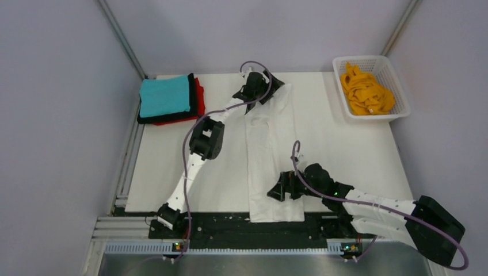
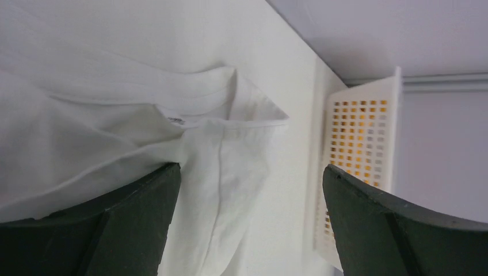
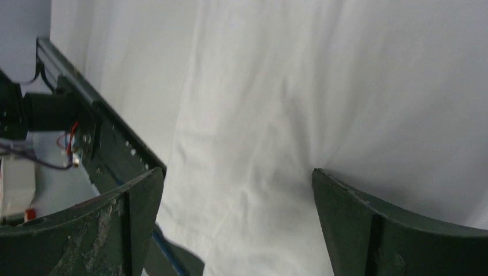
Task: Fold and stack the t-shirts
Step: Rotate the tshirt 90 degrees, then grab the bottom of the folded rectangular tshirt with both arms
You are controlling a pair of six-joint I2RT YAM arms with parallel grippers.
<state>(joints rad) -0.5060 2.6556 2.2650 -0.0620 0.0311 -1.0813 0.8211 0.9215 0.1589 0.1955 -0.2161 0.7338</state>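
Observation:
The white t-shirt (image 1: 268, 155) lies folded in a long narrow strip down the middle of the table. My left gripper (image 1: 269, 87) is open over its far end, where the collar (image 2: 230, 121) shows between the spread fingers. My right gripper (image 1: 278, 190) is open over the strip's near part (image 3: 276, 115), fingers spread with cloth between them. A folded stack stands at the far left: the teal t-shirt (image 1: 164, 96) on top, the black one (image 1: 193, 103) under it, the red one (image 1: 199, 92) at the bottom. The orange t-shirt (image 1: 366, 92) lies crumpled in the basket.
The white lattice basket (image 1: 398, 92) stands at the far right corner, also in the left wrist view (image 2: 357, 161). A black rail (image 1: 230, 221) runs along the table's near edge, also in the right wrist view (image 3: 98, 126). Grey walls enclose the table.

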